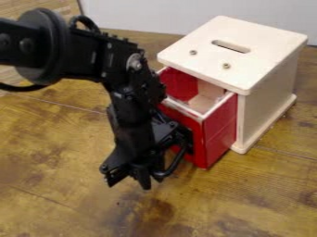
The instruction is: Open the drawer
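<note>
The red drawer (205, 116) sticks partway out of the front of the cream box (254, 79) on the wooden table (50, 185). The black gripper (136, 174) points down just in front of the drawer, jaws spread apart beside its black handle (183, 148).
</note>
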